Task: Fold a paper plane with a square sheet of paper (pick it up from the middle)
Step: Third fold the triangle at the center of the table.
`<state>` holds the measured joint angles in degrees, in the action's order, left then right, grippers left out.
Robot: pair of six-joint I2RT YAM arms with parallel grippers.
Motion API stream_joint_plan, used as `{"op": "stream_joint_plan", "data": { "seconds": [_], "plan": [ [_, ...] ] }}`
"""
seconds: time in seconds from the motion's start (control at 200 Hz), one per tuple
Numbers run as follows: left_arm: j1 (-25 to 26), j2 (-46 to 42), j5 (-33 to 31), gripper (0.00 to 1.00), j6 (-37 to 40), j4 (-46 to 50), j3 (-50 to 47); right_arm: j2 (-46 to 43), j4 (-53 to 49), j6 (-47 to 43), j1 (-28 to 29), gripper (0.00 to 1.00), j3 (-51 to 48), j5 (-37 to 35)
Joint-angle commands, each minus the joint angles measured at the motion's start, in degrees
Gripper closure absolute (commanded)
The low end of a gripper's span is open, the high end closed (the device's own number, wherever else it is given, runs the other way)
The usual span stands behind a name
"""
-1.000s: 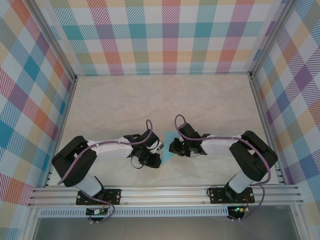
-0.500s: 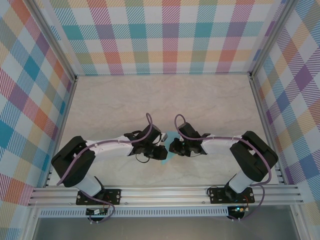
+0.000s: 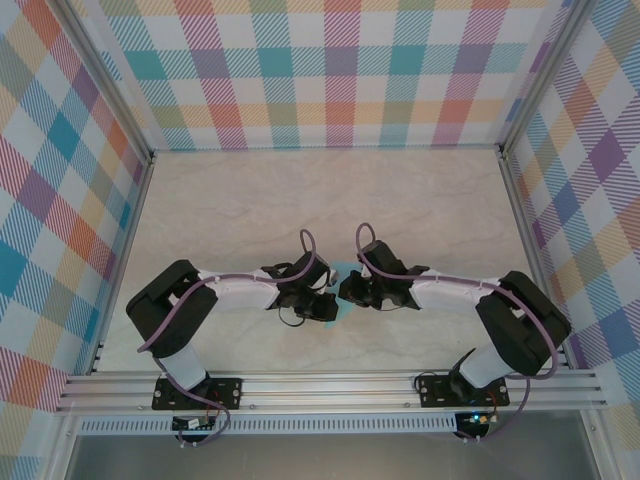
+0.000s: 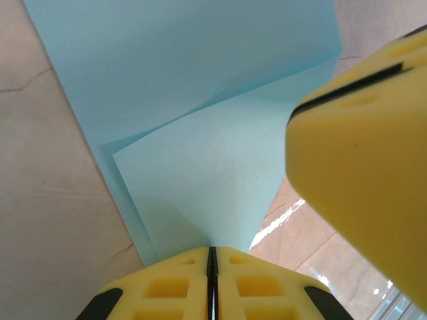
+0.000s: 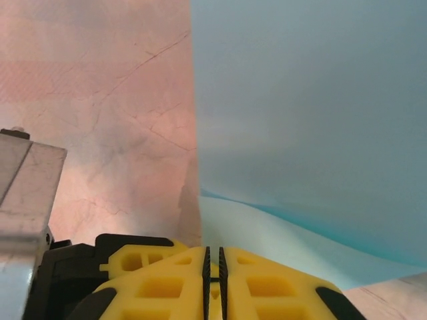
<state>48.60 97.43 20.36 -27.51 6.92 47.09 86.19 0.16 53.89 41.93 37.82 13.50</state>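
The square sheet of paper (image 4: 200, 100) is light blue and partly folded, with one flap lifted over another. In the top view only slivers of the paper (image 3: 343, 268) show between the two wrists at mid-table. My left gripper (image 4: 212, 252) is shut, its yellow fingers pinching the narrow end of the raised flap. Opposite it, my right gripper (image 5: 215, 257) is slightly open at the paper's (image 5: 307, 113) other edge, with a small gap between its pads. The right gripper's yellow finger (image 4: 360, 153) looms close in the left wrist view. From above, the left gripper (image 3: 326, 304) and right gripper (image 3: 347, 290) almost touch.
The marble-patterned tabletop (image 3: 320, 200) stretches away behind the grippers, closed in by plaid walls (image 3: 330, 70) on three sides. An aluminium rail (image 3: 330, 385) with both arm bases runs along the near edge.
My left gripper has swung right to the paper and now covers part of it. Both arms have shifted slightly, and the right gripper stays at the paper.
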Motion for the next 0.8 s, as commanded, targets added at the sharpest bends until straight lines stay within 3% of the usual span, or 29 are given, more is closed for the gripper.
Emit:
{"op": "stream_joint_plan", "data": {
  "seconds": [0.0,0.285,0.8],
  "plan": [
    [0.05,0.14,-2.26,0.9,-0.34,1.29,-1.38,2.74,2.21,1.21,-0.05,0.87,-1.6,2.81],
    [0.05,0.14,-3.11,0.91,1.22,3.68,-1.91,5.55,4.41,0.11,-2.73,0.86,-4.31,0.0],
    [0.02,-1.08,-4.06,0.94,1.38,3.63,-5.78,2.78,8.26,-4.41,-13.3,0.83,-8.69,2.76]
  ]
}}
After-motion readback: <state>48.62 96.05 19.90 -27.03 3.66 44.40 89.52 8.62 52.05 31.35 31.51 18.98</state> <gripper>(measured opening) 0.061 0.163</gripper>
